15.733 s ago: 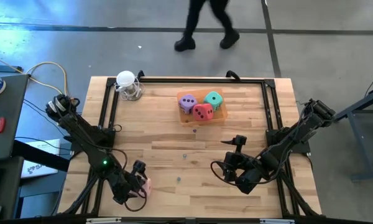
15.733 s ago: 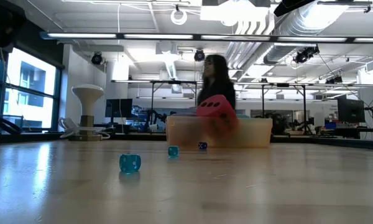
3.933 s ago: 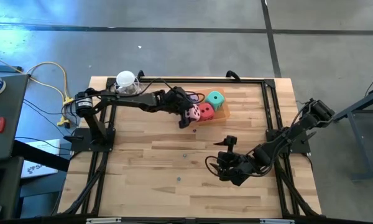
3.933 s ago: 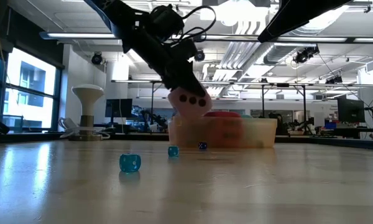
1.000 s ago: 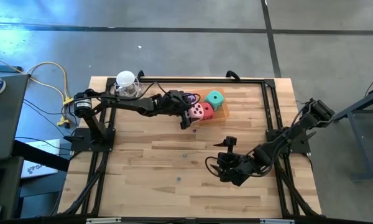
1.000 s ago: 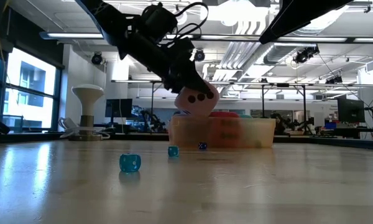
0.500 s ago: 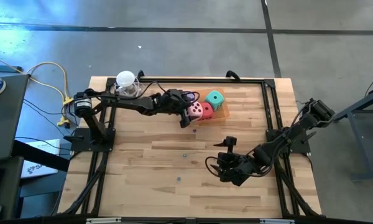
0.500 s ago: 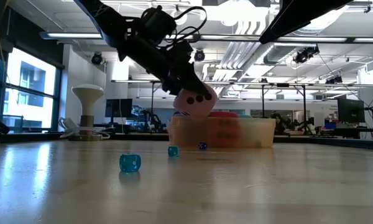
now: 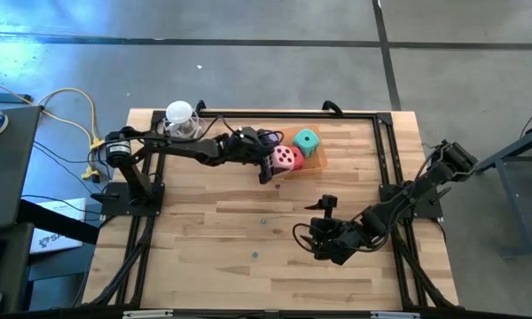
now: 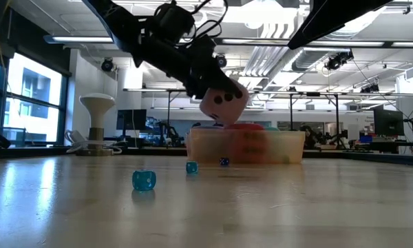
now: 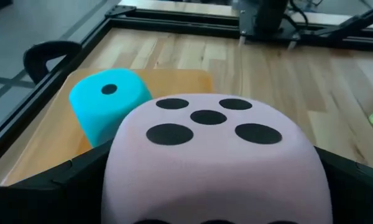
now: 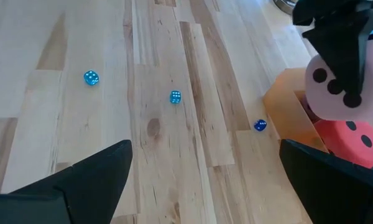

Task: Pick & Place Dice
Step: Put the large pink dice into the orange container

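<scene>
Above the orange tray point(image 9: 312, 158), the left hand point(image 9: 268, 161) has lifted its gripped pink die point(image 10: 224, 103) higher.

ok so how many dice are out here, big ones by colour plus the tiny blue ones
pink die: 1, held in the left hand
teal die: 1
red die: 1
purple die: 1, mostly hidden
small blue dice: 3
total: 7

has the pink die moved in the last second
Yes. In the low view the pink die, held by the left gripper, has risen above the orange tray.
</scene>
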### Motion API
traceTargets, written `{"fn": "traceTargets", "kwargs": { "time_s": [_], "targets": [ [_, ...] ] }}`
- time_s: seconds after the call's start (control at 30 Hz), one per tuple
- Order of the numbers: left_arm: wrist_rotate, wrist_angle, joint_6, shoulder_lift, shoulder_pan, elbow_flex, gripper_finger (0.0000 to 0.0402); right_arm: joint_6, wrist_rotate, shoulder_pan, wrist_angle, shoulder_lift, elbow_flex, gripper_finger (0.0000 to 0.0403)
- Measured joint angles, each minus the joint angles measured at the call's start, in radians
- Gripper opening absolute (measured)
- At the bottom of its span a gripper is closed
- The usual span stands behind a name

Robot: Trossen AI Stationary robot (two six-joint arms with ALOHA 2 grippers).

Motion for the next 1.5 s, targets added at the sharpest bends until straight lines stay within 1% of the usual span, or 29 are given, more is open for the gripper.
{"fn": "traceTargets", "kwargs": {
  "time_s": [0.2, 0.37, 0.57, 0.8, 0.93, 1.07, 1.2, 1.37, 1.5],
  "targets": [
    [-0.019, -0.002, 0.002, 0.0, 0.0, -0.027, 0.0398, 0.0, 0.001, 0.0, 0.0, 0.0, 0.0, 0.04],
    [-0.023, 0.059, -0.019, 0.0, 0.001, -0.036, 0.0398, 0.0, 0.002, 0.0, 0.0, 0.0, 0.0, 0.04],
    [-0.028, 0.062, -0.034, 0.0, 0.014, -0.055, 0.0398, 0.0, 0.001, 0.0, 0.0, 0.0, 0.0, 0.04],
    [-0.027, 0.105, -0.049, -0.006, 0.022, -0.096, 0.0398, 0.001, -0.002, 0.0, 0.0, 0.0, 0.0, 0.04],
    [-0.032, 0.07, -0.044, -0.046, 0.023, -0.102, 0.0398, 0.0, -0.002, 0.0, -0.001, 0.0, 0.0, 0.04],
    [-0.032, -0.007, -0.031, -0.112, 0.023, -0.1, 0.0398, 0.0, -0.003, 0.0, 0.0, 0.0, 0.0, 0.04],
    [-0.032, -0.049, -0.042, -0.108, 0.023, -0.101, 0.0398, 0.0, -0.002, 0.0, 0.0, 0.0, 0.0, 0.04],
    [-0.033, -0.05, -0.023, -0.069, 0.023, -0.1, 0.0398, 0.001, -0.002, 0.0, 0.008, 0.0, 0.0, 0.04],
    [-0.05, -0.053, 0.0, -0.068, 0.024, -0.1, 0.0398, 0.0, 0.0, 0.0, 0.007, 0.0, 0.0, 0.04]
  ]
}}
